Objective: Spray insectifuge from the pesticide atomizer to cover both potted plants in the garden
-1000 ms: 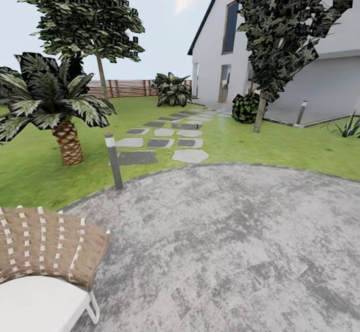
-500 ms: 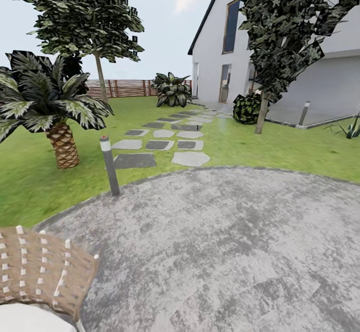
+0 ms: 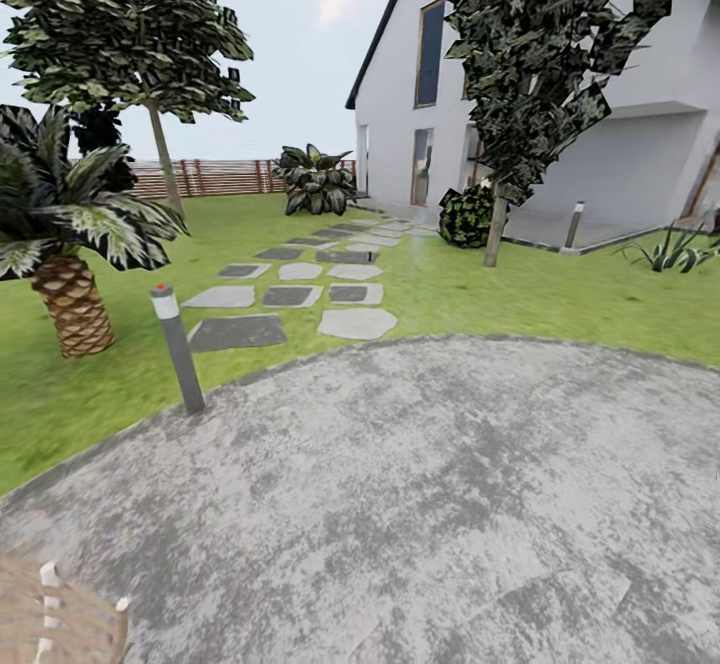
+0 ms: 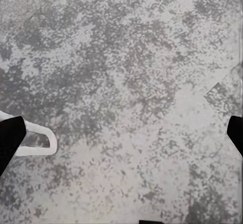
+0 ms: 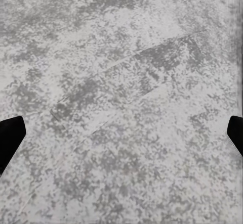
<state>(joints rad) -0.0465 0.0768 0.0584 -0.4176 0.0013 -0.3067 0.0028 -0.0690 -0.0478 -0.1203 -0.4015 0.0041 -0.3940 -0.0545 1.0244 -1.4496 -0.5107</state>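
While both grippers, left [image 4: 121, 133] and right [image 5: 121, 133], hang spread apart over the mottled grey patio [image 3: 430, 504], the garden lawn [image 3: 560, 294] lies beyond, with stepping stones [image 3: 300, 294], a bollard lamp [image 3: 178, 349] and a white house [image 3: 620, 144].

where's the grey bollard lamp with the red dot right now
In the head view the bollard lamp stands at the left, on the lawn at the edge of the stone patio, between the palm tree and the stepping stones.
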